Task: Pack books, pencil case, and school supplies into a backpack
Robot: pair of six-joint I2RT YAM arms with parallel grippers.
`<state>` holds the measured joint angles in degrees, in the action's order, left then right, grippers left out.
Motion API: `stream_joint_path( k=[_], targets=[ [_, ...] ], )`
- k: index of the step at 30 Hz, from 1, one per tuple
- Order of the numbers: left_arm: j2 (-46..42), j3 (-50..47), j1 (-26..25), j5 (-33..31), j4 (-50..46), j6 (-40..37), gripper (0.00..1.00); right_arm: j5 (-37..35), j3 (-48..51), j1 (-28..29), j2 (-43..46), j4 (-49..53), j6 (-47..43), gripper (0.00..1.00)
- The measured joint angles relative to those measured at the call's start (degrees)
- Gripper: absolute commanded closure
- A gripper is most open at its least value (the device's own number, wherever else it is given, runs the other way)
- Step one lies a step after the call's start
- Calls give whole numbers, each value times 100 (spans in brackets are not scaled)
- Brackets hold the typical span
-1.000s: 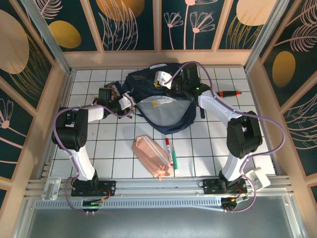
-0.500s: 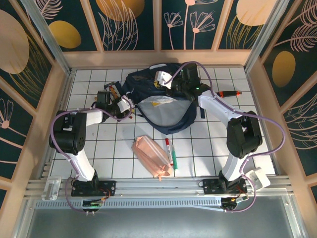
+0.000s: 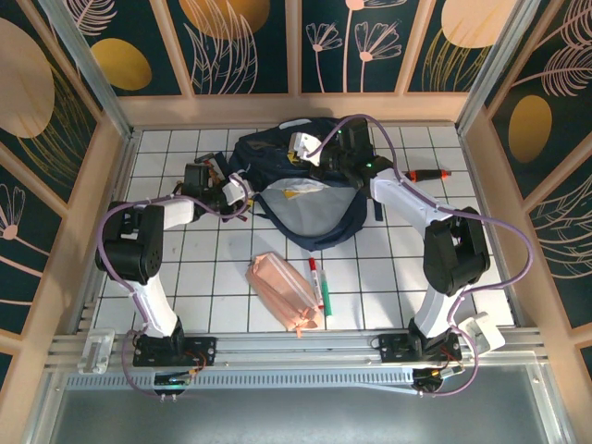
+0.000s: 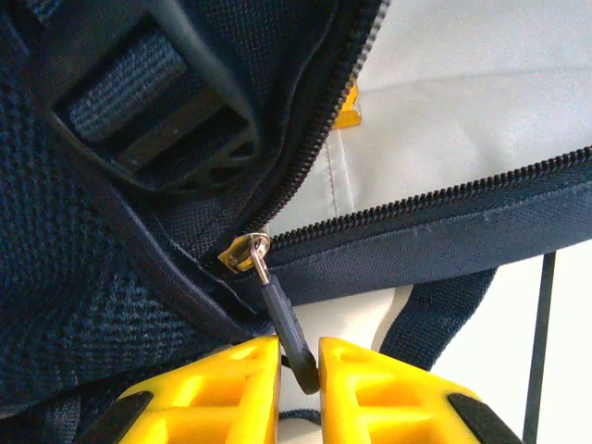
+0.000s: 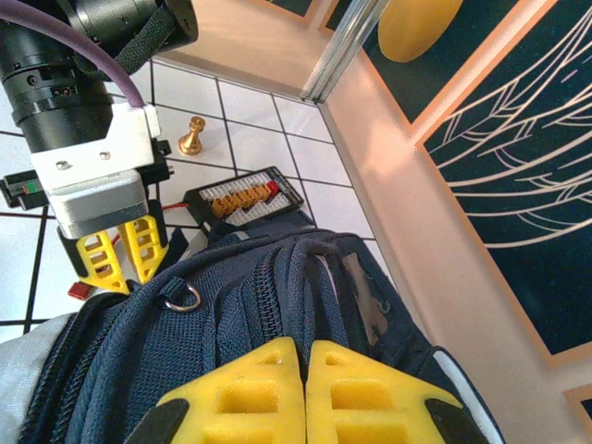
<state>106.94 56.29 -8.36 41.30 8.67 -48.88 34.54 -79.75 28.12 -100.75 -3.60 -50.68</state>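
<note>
**Backpack open at the far middle of the bench, both end effectors on it**

One backpack [image 3: 301, 199] lies on the far middle of the white-tiled bench [image 3: 185, 268], its main zip parted to show pale lining. The left end effector [image 4: 299, 356] is at the backpack's left edge, jaws narrow and pinching the black zip pull [image 4: 287, 328]. The right end effector [image 5: 305, 365] sits on top of the backpack with its jaws pressed together; I cannot tell whether it has hold of any fabric.

Nearer the arms, apart from the backpack, one pink pencil case [image 3: 285, 293] lies just beside two marker pens [image 3: 317, 282]. One red-and-black tool [image 3: 427, 175] lies to the right of the backpack. To the left of the backpack are one black card [image 5: 242, 197] with orange pieces and one small brass piece [image 5: 192, 136].
</note>
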Motion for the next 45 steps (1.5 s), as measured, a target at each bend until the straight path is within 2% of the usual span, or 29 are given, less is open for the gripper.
stream_joint_path(
  k=[6, 17, 21, 23, 24, 33, 40, 45],
  targets=[
    [118, 138, -146, -153, -35, 4, 77, -2, 0, 0, 0, 0, 0, 100],
    [317, 382, -175, -225, -144, 50, 75, 0, 0, 0, 0, 0, 0, 100],
    [337, 417, -179, -240, -149, 92, 83, -2, 0, 0, 0, 0, 0, 100],
    [337, 426, -177, -256, -146, 101, 92, -2, 0, 0, 0, 0, 0, 100],
    [337, 426, -175, -282, -140, 109, 100, -2, 0, 0, 0, 0, 0, 100],
    [262, 168, -173, -326, 192, 114, 100, -24, 20, 0, 0, 2, -98, 100],
    [-323, -573, -173, -297, 516, 111, 100, -13, 275, 24, 0, 35, -326, 100],
    [-494, -741, -173, -181, 533, 114, 100, -17, 422, 127, -15, 105, -522, 100]
  ],
)
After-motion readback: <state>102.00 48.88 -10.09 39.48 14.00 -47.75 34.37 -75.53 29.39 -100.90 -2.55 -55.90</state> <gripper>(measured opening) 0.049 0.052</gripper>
